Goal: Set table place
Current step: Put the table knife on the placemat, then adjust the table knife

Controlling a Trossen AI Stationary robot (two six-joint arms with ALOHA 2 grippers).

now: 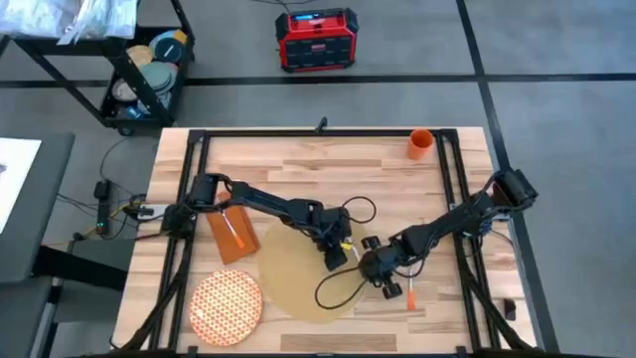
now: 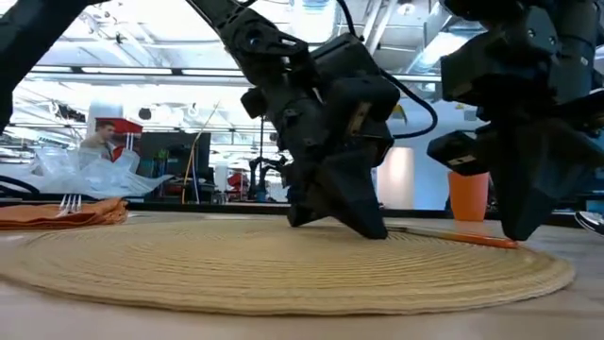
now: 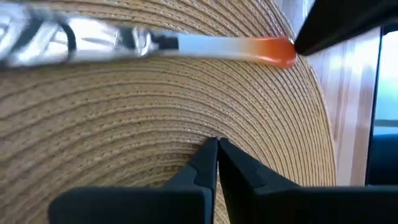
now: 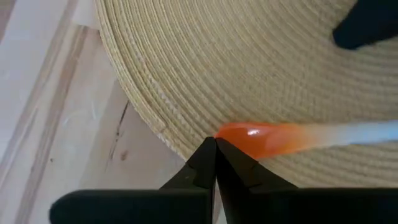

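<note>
- Plate [image 1: 226,305], orange-patterned, lay at the near left corner of the desk [image 1: 298,164], just beside the placemat's left edge.
- Placemat [image 1: 298,273], round and woven, sat near the front middle of the desk; both tools were down at its right part.
- Left tool [image 1: 339,257] rested tip-down on the placemat, its fingers [image 3: 208,163] pressed together with nothing between them.
- Right tool [image 1: 383,272] stood at the placemat's right rim, fingers [image 4: 211,163] also closed together on nothing; the tips touched or nearly touched the orange handle end of a piece of cutlery [image 4: 292,138] that lay across the rim.
- Another orange-handled piece [image 1: 410,295] lay on bare wood just right of the placemat.
- Napkin [image 1: 231,235], rust-orange, lay left of the placemat under the left arm, with a fork [image 2: 68,202] on it.
- Cup [image 1: 419,144], small and orange, stood at the far right edge of the desk, well apart from the rest.
</note>
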